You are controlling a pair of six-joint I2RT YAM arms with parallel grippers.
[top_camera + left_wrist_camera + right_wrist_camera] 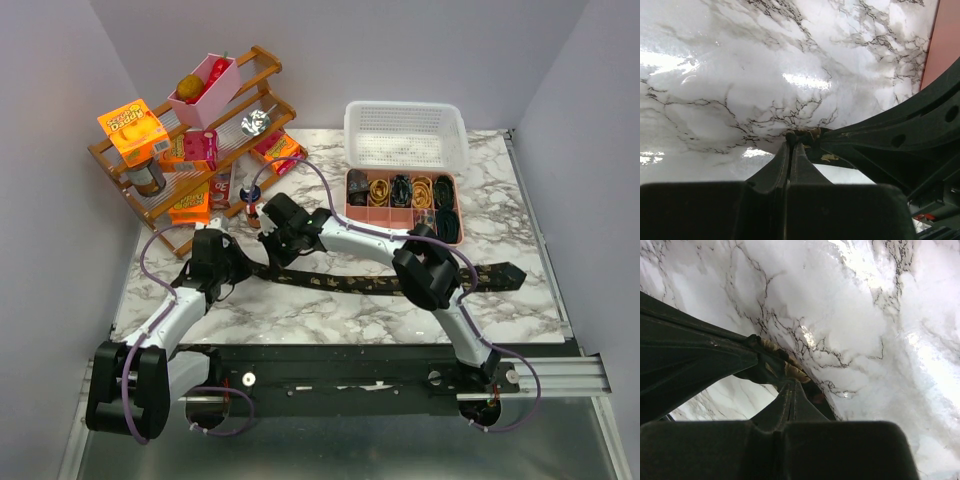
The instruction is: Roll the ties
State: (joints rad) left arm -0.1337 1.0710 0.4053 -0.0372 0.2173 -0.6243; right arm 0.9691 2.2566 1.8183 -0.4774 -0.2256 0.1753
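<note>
Top external view: a single dark tie (350,283) with a gold-brown pattern lies stretched across the marble surface (300,322). Its broad pointed end is out to the right, well apart from both arms, and its narrow end runs left to where the two arms meet. The left jaws sit low over that narrow end at the left of the surface. The right arm reaches across from the right, passing over the tie, so that the right jaws come down just beside the left ones. In the left wrist view the left jaws are pressed together with no gap, and a small bunch of the tie (807,134) is pinched at their very tips, just above the marble. In the right wrist view the right jaws are likewise fully closed, nipping a crumpled fold of the tie (790,371) at the tips, with gold flecks showing on the fabric. Dark shapes spread from each pinch; whether they are fabric or the other arm I cannot tell. At the back of the surface stand a pink compartment tray (352,212) and a white basket (405,160), both well apart from the stretched tie.
</note>
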